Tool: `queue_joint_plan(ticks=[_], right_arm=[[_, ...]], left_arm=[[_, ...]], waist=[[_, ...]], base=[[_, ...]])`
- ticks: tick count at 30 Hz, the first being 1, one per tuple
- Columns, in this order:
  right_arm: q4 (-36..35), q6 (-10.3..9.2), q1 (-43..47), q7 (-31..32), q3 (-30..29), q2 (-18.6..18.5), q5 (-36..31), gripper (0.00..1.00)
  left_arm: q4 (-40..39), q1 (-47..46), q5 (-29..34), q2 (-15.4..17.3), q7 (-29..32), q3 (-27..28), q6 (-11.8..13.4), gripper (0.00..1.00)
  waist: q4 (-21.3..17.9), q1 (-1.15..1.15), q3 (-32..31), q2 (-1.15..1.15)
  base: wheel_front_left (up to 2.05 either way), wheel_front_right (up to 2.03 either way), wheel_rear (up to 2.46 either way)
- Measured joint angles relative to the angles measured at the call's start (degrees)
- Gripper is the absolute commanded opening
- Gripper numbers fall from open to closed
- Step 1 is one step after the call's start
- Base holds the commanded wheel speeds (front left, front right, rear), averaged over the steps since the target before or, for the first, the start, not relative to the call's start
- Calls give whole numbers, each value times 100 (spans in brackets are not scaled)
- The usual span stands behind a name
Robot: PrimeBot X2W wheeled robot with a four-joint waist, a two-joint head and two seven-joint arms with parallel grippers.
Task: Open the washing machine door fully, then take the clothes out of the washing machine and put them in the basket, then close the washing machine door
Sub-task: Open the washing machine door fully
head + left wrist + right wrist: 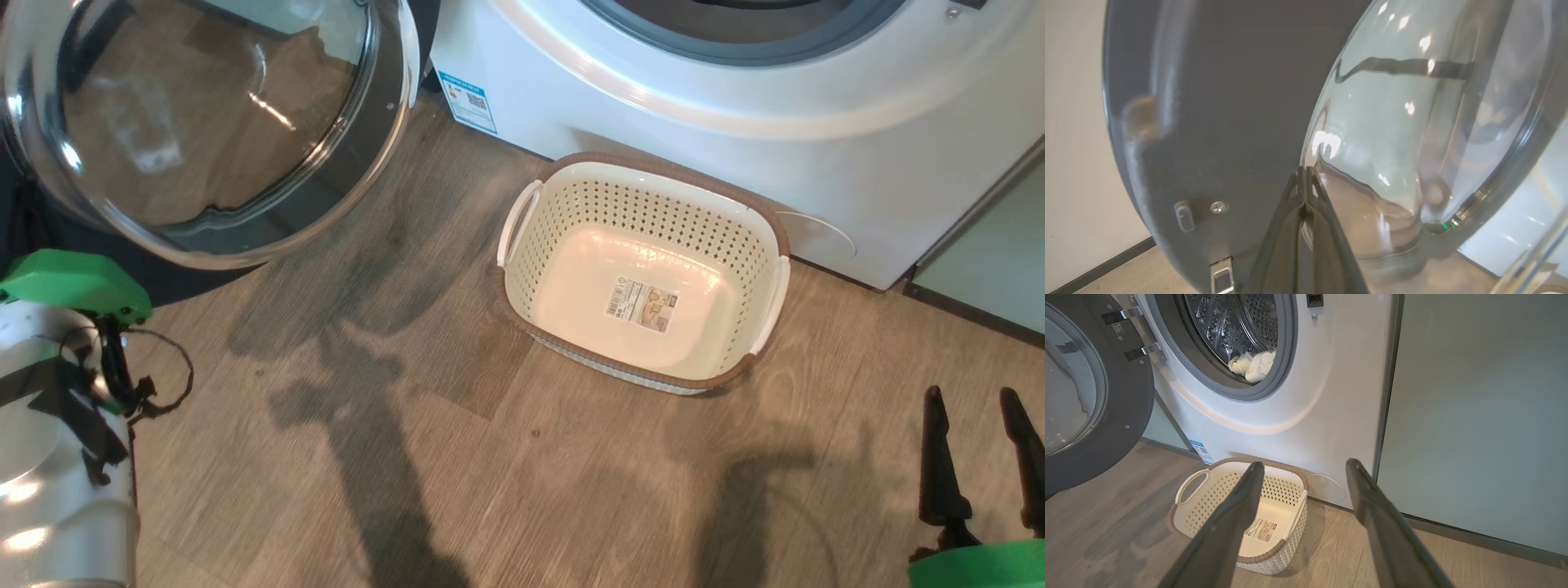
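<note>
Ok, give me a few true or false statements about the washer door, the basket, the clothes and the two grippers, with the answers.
1. The round, black-rimmed glass washing machine door stands open. True.
2. The cream perforated plastic basket stands on the wood floor in front of the white washing machine. True.
3. The pale yellow clothes lie in the basket. False: the basket holds no clothes. They lie in the steel drum.
4. The right gripper is open. True.
5. The left gripper is open wide. False: its fingers are shut together, pointing at the door.
</note>
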Motion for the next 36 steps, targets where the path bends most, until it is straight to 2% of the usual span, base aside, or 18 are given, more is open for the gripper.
queue_joint_plan(ticks=[11, 17, 18, 26, 31, 36], right_arm=[[32, 0, -90, 0, -26, 8, 1, 100], [42, 0, -100, 0, -91, 34, 3, 100], [42, 0, -115, 0, -127, 44, 8, 100], [68, 0, -213, 0, -130, 64, 105, 100], [78, 0, -205, 0, -111, 69, 245, 100], [111, 0, -188, 0, -11, 74, 300, 100]], left_arm=[[-402, 129, 123, -194, 0, 238, -162, 0], [-1037, 689, 224, -476, -1, 257, -221, 0], [-1396, 977, 260, -615, -1, 254, -308, 0], [-2577, 2048, 240, -1006, -3, 204, -521, 0], [-3257, 2744, 153, -1047, -3, -299, -621, 0], [-3526, 3199, -13, -1049, -3, -1037, -666, 0]], waist=[[96, 0, -68, 0], [104, 0, -165, 0], [93, 0, -215, 0], [-40, -1, -414, 0], [-207, -1, -571, 0], [-443, -1, -726, 0]], base=[[0, 0, 0], [0, 0, 0], [0, 0, 0], [0, 0, 0], [0, 0, 0], [0, 0, 0]])
